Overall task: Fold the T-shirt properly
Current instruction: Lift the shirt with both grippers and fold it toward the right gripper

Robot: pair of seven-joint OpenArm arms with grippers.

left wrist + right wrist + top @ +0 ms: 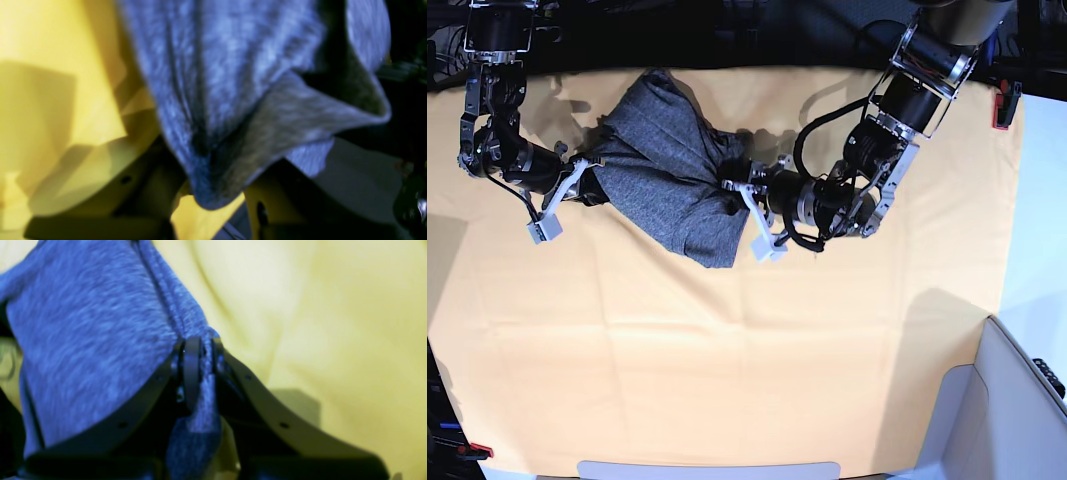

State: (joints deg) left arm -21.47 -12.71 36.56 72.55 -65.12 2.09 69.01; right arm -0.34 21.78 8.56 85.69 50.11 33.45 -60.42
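The dark heather-grey T-shirt (pixel 667 170) lies bunched on the yellow-orange table cloth (pixel 727 350), toward the back left. At the garment's left edge, my right gripper (pixel 587 178) pinches it. The right wrist view shows those black fingers (pixel 191 366) shut on a ridge of speckled knit (pixel 93 340). At the garment's right edge my left gripper (pixel 745 190) holds it. In the left wrist view a gathered fold of the T-shirt (pixel 233 83) runs down into the left gripper (pixel 213 195), which is shut on it. The sleeves are hidden in the bunch.
A white bin (pixel 1002 400) stands at the front right corner. A red piece (pixel 1002 110) sits at the cloth's right edge and a red clamp (pixel 472 450) at the front left. A pale strip (pixel 707 468) runs along the front edge.
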